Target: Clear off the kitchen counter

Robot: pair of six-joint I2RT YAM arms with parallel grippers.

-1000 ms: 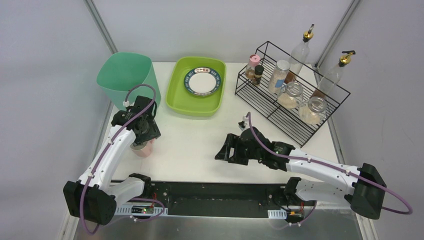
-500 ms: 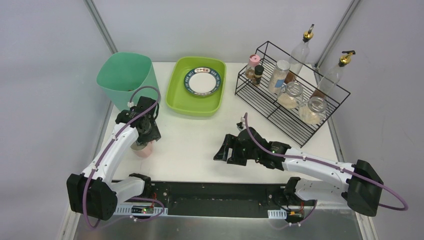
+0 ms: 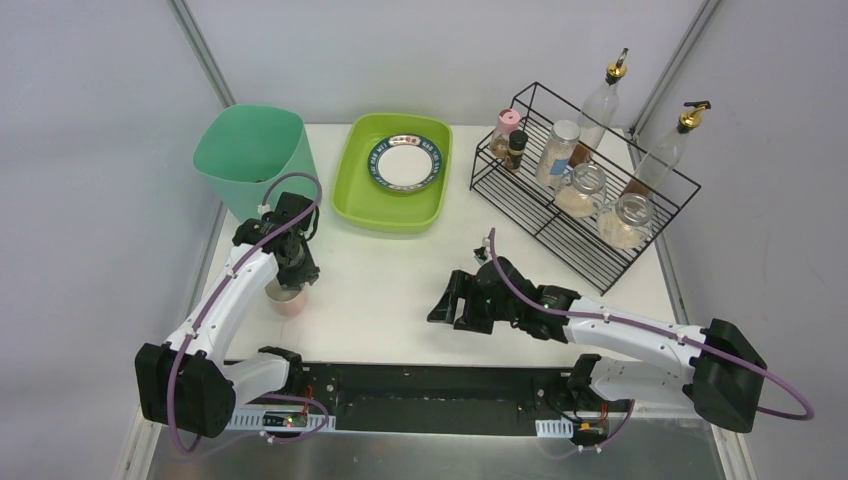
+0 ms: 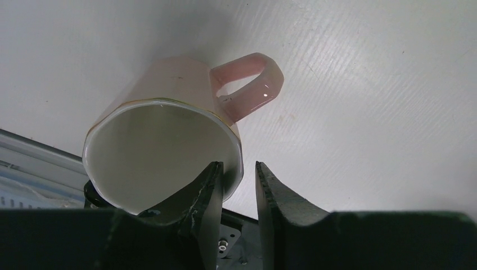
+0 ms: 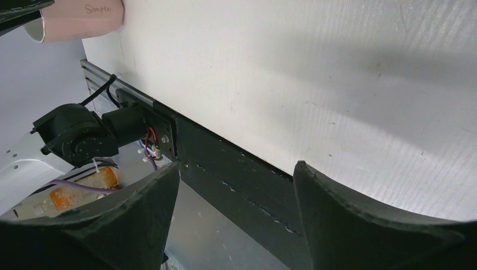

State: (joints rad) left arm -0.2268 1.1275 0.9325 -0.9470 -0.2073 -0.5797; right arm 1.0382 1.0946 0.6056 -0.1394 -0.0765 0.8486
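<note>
A pale pink mug (image 3: pixel 286 299) with a white inside stands on the white kitchen counter (image 3: pixel 385 285) near its front left. In the left wrist view the mug (image 4: pixel 169 124) shows its handle pointing away. My left gripper (image 3: pixel 292 276) is right over it. In the left wrist view the left gripper (image 4: pixel 239 164) straddles the rim, one finger inside the mug and one outside. A small gap is left beside the wall. My right gripper (image 3: pixel 442 306) is open and empty low over the counter's front middle. The right wrist view shows the right gripper (image 5: pixel 236 169) over the black rail (image 5: pixel 236 163), with the mug (image 5: pixel 79 19) far off.
A lime-green tub (image 3: pixel 360 205) holding a blue-rimmed plate (image 3: pixel 405 162) stands at the back middle. A teal bin (image 3: pixel 255 150) stands at the back left. A black wire rack (image 3: pixel 560 215) with jars and bottles fills the back right.
My left gripper has closed partway over the mug. The right gripper has edged a little to the left.
</note>
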